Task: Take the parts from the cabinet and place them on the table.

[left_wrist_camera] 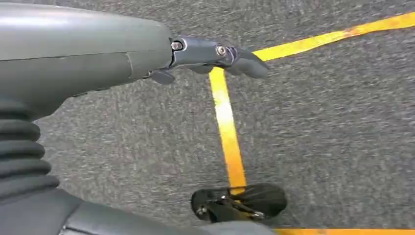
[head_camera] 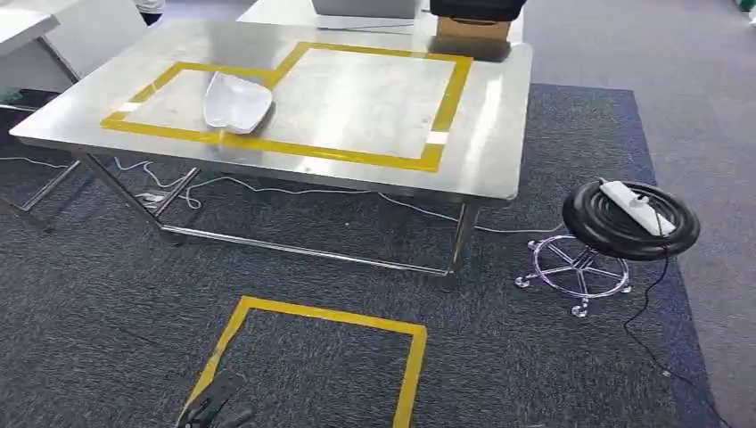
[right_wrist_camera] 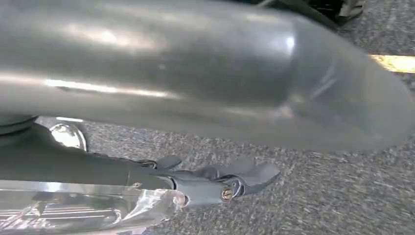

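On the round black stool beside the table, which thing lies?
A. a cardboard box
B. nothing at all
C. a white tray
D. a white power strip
D: the white power strip lies across the black stool, its cable hanging down toward the carpet.

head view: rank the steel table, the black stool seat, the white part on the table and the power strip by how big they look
1. steel table, by far the largest
2. black stool seat
3. white part, which lies farther from the camera, so its rank against the seat is unsure
4. power strip, lying on the seat
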You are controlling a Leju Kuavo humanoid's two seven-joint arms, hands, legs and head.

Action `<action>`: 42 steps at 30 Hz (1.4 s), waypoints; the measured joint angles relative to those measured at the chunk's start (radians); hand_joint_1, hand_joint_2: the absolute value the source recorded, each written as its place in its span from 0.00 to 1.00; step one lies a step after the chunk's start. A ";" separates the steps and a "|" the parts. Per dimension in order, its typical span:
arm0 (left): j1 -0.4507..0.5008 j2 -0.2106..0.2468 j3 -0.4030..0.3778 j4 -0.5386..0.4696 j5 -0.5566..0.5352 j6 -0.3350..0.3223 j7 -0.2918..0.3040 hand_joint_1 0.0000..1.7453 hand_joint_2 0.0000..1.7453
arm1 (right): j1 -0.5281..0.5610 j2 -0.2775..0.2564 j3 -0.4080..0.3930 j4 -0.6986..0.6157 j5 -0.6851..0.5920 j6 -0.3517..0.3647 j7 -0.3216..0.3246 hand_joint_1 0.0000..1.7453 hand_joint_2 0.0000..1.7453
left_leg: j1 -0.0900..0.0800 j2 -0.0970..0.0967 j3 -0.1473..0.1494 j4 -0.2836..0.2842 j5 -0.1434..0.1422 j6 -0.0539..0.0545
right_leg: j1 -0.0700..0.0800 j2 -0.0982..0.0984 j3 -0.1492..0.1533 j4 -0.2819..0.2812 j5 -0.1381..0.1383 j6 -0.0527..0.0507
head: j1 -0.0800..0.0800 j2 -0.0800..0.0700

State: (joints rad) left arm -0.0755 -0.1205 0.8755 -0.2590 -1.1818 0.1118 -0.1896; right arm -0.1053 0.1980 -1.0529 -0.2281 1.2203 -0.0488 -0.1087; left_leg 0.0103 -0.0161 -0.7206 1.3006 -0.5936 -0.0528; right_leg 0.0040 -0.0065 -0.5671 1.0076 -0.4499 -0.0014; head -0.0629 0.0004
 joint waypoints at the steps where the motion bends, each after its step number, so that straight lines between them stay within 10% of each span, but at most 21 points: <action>1: 0.003 0.000 0.000 0.000 0.000 0.000 0.001 0.00 0.00 | 0.002 0.000 0.000 0.000 0.000 0.000 0.000 0.00 0.00 | 0.000 0.000 0.004 -0.006 0.020 -0.002 | 0.000 -0.003 0.000 0.000 0.000 0.000 | 0.000 0.000; 4: 0.001 0.003 0.006 0.000 0.000 0.002 0.001 0.00 0.00 | 0.001 0.002 0.000 0.000 0.000 0.000 0.000 0.00 0.00 | 0.005 0.017 0.113 -0.210 0.133 -0.006 | -0.004 -0.009 0.002 0.004 -0.001 0.008 | 0.000 0.000; 6: -0.004 0.000 0.006 0.000 0.000 0.002 0.001 0.00 0.00 | 0.001 0.002 0.000 0.000 0.000 0.000 0.000 0.00 0.00 | 0.003 0.036 0.157 -0.304 0.136 -0.001 | 0.007 -0.012 -0.007 0.025 -0.011 0.022 | -0.005 0.000; 11: 0.001 0.002 0.008 0.000 -0.002 0.002 0.006 0.00 0.00 | 0.002 0.003 0.000 0.000 0.000 0.000 0.000 0.00 0.00 | 0.001 0.024 0.150 -0.297 0.142 0.044 | -0.001 -0.010 -0.017 0.041 -0.032 0.043 | 0.004 0.000; 14: 0.001 0.003 0.011 0.000 -0.003 0.001 0.008 0.00 0.00 | 0.004 0.004 0.000 0.000 0.001 0.000 0.000 0.00 0.00 | -0.002 0.014 0.148 -0.297 0.143 0.052 | -0.002 0.000 -0.117 0.270 -0.149 0.048 | 0.008 0.000; 16: 0.004 0.003 0.014 0.000 -0.002 -0.001 0.011 0.00 0.00 | 0.008 0.005 0.000 0.000 0.002 0.000 0.001 0.00 0.00 | -0.003 0.007 0.148 -0.296 0.143 0.052 | -0.002 0.002 -0.153 0.340 -0.158 0.046 | 0.008 0.000; 20: 0.004 0.004 0.015 0.000 -0.001 -0.003 0.013 0.00 0.00 | 0.008 0.005 0.000 0.001 0.004 0.000 0.002 0.00 0.00 | -0.002 -0.012 0.153 -0.296 0.143 0.049 | -0.004 0.022 -0.007 0.049 -0.013 0.032 | 0.008 0.000; 23: 0.004 0.004 0.015 0.000 0.000 -0.009 0.016 0.00 0.00 | 0.007 0.008 0.000 0.001 0.004 0.000 0.002 0.00 0.00 | -0.002 -0.018 0.145 -0.297 0.149 0.030 | 0.003 0.029 0.001 0.025 -0.021 0.030 | 0.006 0.000; 26: 0.006 0.004 0.017 0.000 0.000 -0.013 0.018 0.00 0.00 | 0.008 0.009 0.000 0.001 0.005 -0.001 0.003 0.00 0.00 | 0.004 -0.014 0.144 -0.296 0.142 0.013 | 0.000 0.018 0.006 0.004 -0.005 0.007 | 0.006 0.000; 29: 0.003 0.003 0.018 0.000 0.000 -0.013 0.019 0.00 0.00 | 0.008 0.010 0.000 0.001 0.007 -0.002 0.003 0.00 0.00 | 0.001 -0.001 0.052 -0.102 0.028 0.005 | 0.000 0.008 0.004 0.000 -0.002 -0.002 | 0.001 0.000; 31: 0.007 0.002 0.019 0.000 0.000 -0.013 0.019 0.00 0.00 | 0.009 0.010 0.000 0.001 0.007 -0.002 0.003 0.00 0.00 | 0.000 0.000 0.002 0.001 0.001 0.001 | 0.001 0.000 0.003 0.000 -0.003 -0.002 | 0.002 0.000; 35: 0.006 0.006 0.023 0.000 0.000 -0.013 0.020 0.00 0.00 | 0.008 0.012 0.000 0.001 0.007 -0.002 0.004 0.00 0.00 | 0.003 0.021 0.130 -0.238 0.143 -0.001 | -0.002 -0.010 0.008 0.002 -0.005 0.004 | 0.001 0.000; 36: 0.005 0.003 0.023 0.000 0.000 -0.013 0.020 0.00 0.00 | 0.008 0.012 0.000 0.000 0.007 -0.002 0.004 0.00 0.00 | 0.002 0.045 0.159 -0.296 0.143 -0.005 | 0.008 -0.011 0.006 0.008 -0.009 0.013 | -0.002 0.000; 42: 0.005 0.005 0.030 0.000 -0.002 -0.017 0.020 0.00 0.00 | 0.008 0.013 0.000 0.001 0.010 -0.003 0.003 0.00 0.00 | 0.002 0.023 0.157 -0.308 0.146 0.044 | 0.004 -0.009 -0.016 0.061 -0.050 0.040 | 0.007 0.000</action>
State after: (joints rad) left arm -0.0703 -0.1160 0.9052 -0.2590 -1.1841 0.0946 -0.1694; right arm -0.0972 0.2106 -1.0529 -0.2274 1.2306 -0.0523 -0.1057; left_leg 0.0123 0.0072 -0.5633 0.9927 -0.4477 -0.0085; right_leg 0.0076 -0.0151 -0.5831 1.0684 -0.5001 0.0381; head -0.0561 0.0004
